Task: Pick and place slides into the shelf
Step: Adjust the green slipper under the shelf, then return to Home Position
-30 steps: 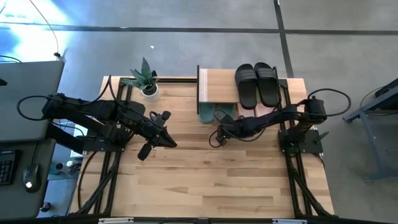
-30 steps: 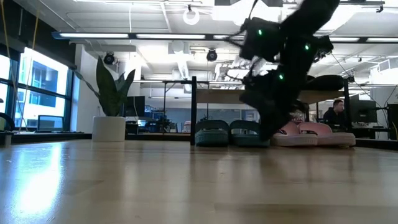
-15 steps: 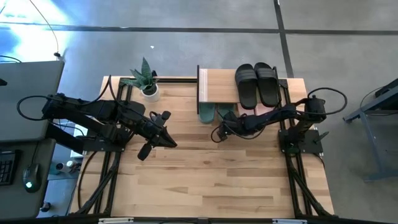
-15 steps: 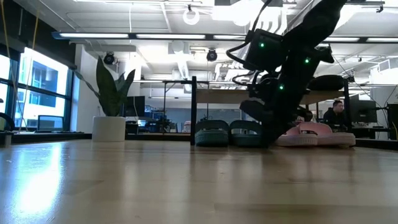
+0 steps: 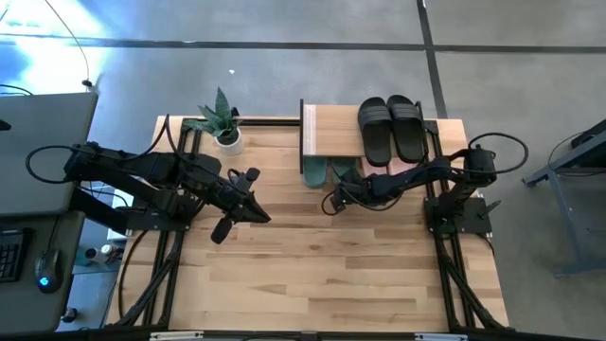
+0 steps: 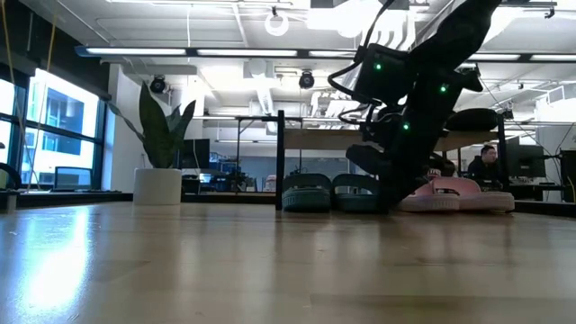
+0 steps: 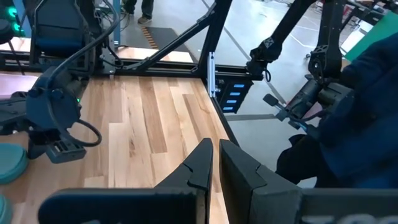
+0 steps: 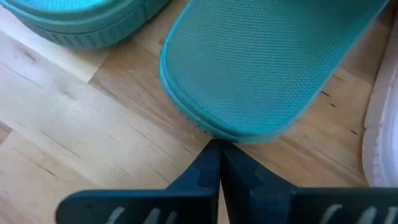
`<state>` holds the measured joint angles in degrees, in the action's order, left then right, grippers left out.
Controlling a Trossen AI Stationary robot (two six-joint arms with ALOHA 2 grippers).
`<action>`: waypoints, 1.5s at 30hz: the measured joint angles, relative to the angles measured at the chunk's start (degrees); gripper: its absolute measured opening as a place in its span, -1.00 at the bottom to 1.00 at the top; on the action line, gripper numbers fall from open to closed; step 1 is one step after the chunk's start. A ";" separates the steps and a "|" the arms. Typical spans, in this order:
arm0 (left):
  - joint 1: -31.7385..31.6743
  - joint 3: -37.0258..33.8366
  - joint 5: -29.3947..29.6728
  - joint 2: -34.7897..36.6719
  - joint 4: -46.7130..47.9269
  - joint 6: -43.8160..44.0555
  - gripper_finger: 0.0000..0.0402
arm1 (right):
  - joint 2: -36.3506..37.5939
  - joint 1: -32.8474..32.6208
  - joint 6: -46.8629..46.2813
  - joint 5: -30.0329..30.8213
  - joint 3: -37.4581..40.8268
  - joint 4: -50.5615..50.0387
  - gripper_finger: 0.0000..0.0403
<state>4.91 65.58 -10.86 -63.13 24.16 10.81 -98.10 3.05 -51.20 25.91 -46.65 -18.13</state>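
Note:
The shelf (image 5: 331, 128) stands at the table's far edge. The black slides (image 5: 390, 128) lie on its top board. The teal slides (image 5: 322, 173) and the pink slides (image 6: 454, 193) rest flat on the table under it. My right gripper (image 5: 331, 202) is shut and low over the table, just in front of the teal pair; in the right wrist view (image 8: 217, 146) its tips are at one teal slide (image 8: 261, 68). My left gripper (image 5: 258, 214) waits left of centre, fingers (image 7: 205, 155) nearly together, holding nothing. My right gripper meets the rim of the teal slide's rounded end (image 8: 214, 138) with its shut fingertips, coming steeply down from the table's near side. The slide lies flat on the table, with its far part under the shelf.
A potted plant (image 5: 222, 118) stands at the far edge, left of the shelf. A pink slide's edge (image 8: 382, 124) lies close beside the touched teal slide. Bare tabletop (image 5: 331, 275) stretches toward the near edge. A person in dark clothing (image 7: 354, 124) is beyond the table's side.
My right gripper has moved toward the far edge and lower, closing in on the teal slides under the shelf, and has then held still. The left arm has kept still.

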 joint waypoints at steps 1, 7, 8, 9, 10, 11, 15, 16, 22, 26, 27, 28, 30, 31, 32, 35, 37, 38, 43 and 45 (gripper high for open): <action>-0.02 0.00 -0.01 0.00 0.00 0.02 -0.92 | 0.00 0.00 0.00 0.04 0.00 -0.02 -1.00; -0.01 0.00 -0.01 -0.02 -0.02 0.02 -0.92 | 0.00 0.09 -2.40 0.20 0.00 -1.02 -1.00; 0.00 0.00 -0.01 -0.02 -0.01 0.02 -0.92 | 0.00 0.11 -2.34 0.07 0.00 -1.00 -1.00; -0.01 0.00 -0.01 -0.02 -0.02 0.02 -0.92 | 0.00 0.10 -2.32 -0.05 0.00 -0.99 -1.00; -0.02 0.00 -0.01 -0.02 -0.02 0.03 -0.92 | 0.00 -0.11 -2.38 -0.10 0.00 -0.98 -1.00; -0.02 0.00 -0.01 -0.01 -0.02 0.04 -0.92 | 0.02 -0.52 -2.59 0.11 0.00 -0.98 -1.00; 0.00 0.00 -0.01 -0.02 -0.02 0.04 -0.92 | 0.00 -2.33 -2.80 0.68 -0.52 -0.93 -1.00; 0.00 0.00 -0.01 -0.02 -0.02 0.02 -0.92 | 0.02 -2.81 -2.79 0.57 -0.80 -0.90 -1.00; -0.02 0.00 -0.01 -0.02 -0.02 0.02 -0.92 | 0.02 -5.08 -3.26 -2.10 -1.76 -1.75 -1.00; -0.02 0.00 -0.01 -0.01 -0.02 0.02 -0.92 | 0.02 -6.38 -4.85 -2.44 -1.81 -2.15 -1.00; -0.01 0.00 -0.01 -0.02 -0.02 0.02 -0.92 | 0.02 -6.66 -4.98 -2.66 -1.81 -2.00 -1.00; 0.00 0.00 -0.01 -0.01 -0.02 0.02 -0.92 | 0.02 -6.98 -4.68 -3.19 -1.81 -1.59 -1.00; -0.01 0.00 -0.01 -0.01 -0.02 0.02 -0.92 | 0.02 -7.72 -1.78 -4.98 -1.81 0.79 -1.00; -0.01 0.00 -0.01 -0.02 -0.02 0.02 -0.92 | 0.02 -8.09 -0.70 -6.14 -1.81 2.31 -1.00; -0.01 0.00 -0.01 -0.01 -0.02 0.02 -0.92 | 0.02 -8.48 0.17 -7.38 -1.81 3.57 -1.00; -0.02 0.00 -0.01 -0.02 -0.02 0.02 -0.92 | 0.19 -9.60 1.38 -11.98 -1.83 7.77 -1.00; -0.02 0.00 -0.01 -0.02 -0.02 0.02 -0.92 | 1.09 -10.33 3.48 -15.47 -2.40 8.36 -1.00; -0.02 0.00 -0.01 -0.01 -0.02 0.02 -0.92 | 1.85 -10.71 4.87 -16.79 -3.02 8.36 -1.00; -0.02 0.00 -0.01 -0.02 -0.07 0.02 -0.92 | 10.12 -12.28 11.46 -17.15 -6.13 4.39 -1.00; -0.02 0.00 -0.01 -0.02 -0.09 0.00 -0.92 | 14.91 -12.56 13.29 -15.31 -7.20 0.00 -1.00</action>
<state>4.89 65.58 -10.87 -63.15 24.08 10.81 -83.19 -9.51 -37.91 10.60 -53.85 -18.13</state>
